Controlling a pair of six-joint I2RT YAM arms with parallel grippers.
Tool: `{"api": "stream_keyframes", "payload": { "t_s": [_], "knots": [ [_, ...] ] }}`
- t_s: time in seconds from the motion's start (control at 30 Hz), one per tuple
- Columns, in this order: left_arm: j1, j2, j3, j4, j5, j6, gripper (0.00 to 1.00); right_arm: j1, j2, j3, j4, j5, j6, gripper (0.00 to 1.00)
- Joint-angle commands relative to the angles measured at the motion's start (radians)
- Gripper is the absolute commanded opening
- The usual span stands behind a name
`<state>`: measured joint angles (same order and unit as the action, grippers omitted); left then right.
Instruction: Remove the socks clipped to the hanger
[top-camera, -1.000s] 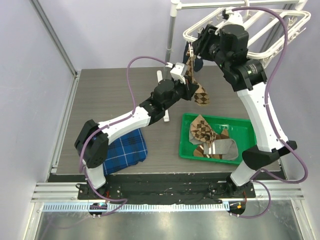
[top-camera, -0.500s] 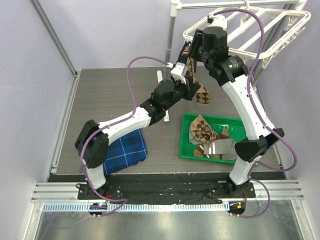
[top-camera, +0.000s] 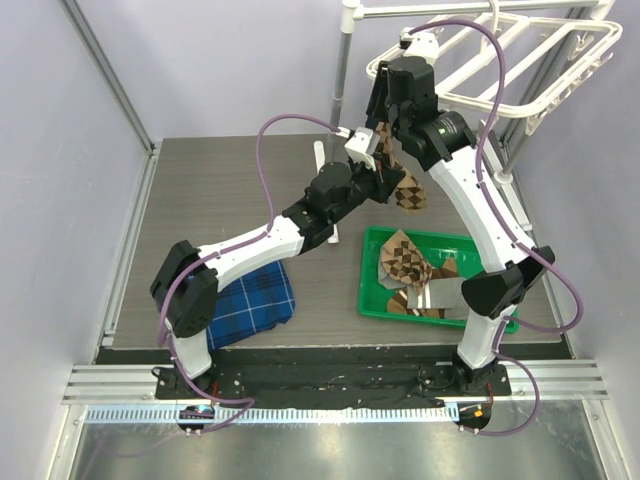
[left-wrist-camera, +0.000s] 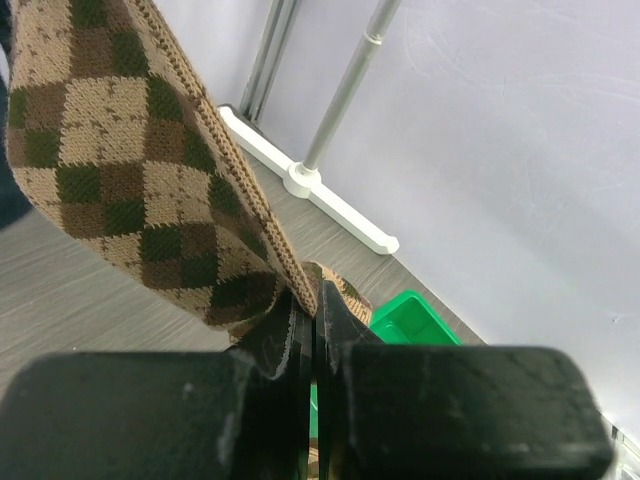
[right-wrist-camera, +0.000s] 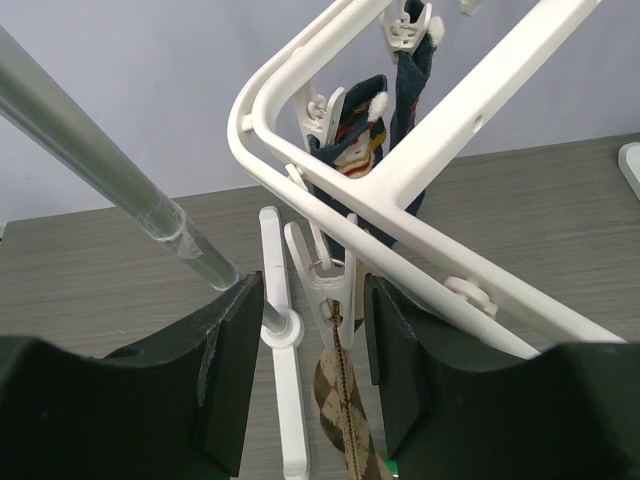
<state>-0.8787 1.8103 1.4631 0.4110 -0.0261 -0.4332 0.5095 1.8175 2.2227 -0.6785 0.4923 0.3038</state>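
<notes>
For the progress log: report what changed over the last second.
The right gripper swung left along the hanger and now stands open around the clip holding the argyle sock. The left gripper stayed shut on that sock lower down, barely shifting. The socks in the green tray and the plaid cloth did not move.

Passage under the near-left corner of the hanger (right-wrist-camera: 450, 140) is blocked by the hanging argyle sock (top-camera: 405, 190) and by the upright pole (top-camera: 343, 70) just to its left. The gap between the jaws of the right gripper (right-wrist-camera: 312, 290) is filled by a white clip (right-wrist-camera: 322, 270), with hanger bars crossing close above. Open counter (top-camera: 220, 190) is found at the far left, while the near side is occupied by the plaid cloth (top-camera: 250, 300) and the green tray (top-camera: 440, 236).
</notes>
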Motion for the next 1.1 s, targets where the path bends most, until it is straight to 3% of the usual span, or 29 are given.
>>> {"api": "stream_keyframes", "payload": {
  "t_s": [0.0,0.47,0.57,0.67,0.7,0.77,1.07],
  "knots": [
    [-0.013,-0.029,0.005,0.06,-0.009,0.024,0.0,0.004,0.016,0.054,0.068,0.052,-0.029,0.52],
    [-0.023,-0.02,0.009,0.055,-0.021,0.031,0.0,0.004,0.077,0.114,0.065,0.12,-0.068,0.5],
    [-0.026,-0.019,0.013,0.055,-0.024,0.031,0.0,0.006,0.089,0.126,0.068,0.129,-0.078,0.42],
    [-0.029,-0.017,0.016,0.052,-0.024,0.033,0.0,0.004,0.089,0.129,0.071,0.135,-0.083,0.25],
    [-0.031,-0.02,0.016,0.051,-0.026,0.033,0.0,0.004,0.089,0.127,0.073,0.135,-0.084,0.11],
    [-0.031,-0.02,0.014,0.051,-0.029,0.034,0.0,0.004,0.086,0.127,0.077,0.134,-0.089,0.01],
    [-0.04,-0.045,-0.049,0.064,-0.029,0.007,0.0,0.004,0.057,0.103,0.085,0.098,-0.081,0.01]
  ]
}}
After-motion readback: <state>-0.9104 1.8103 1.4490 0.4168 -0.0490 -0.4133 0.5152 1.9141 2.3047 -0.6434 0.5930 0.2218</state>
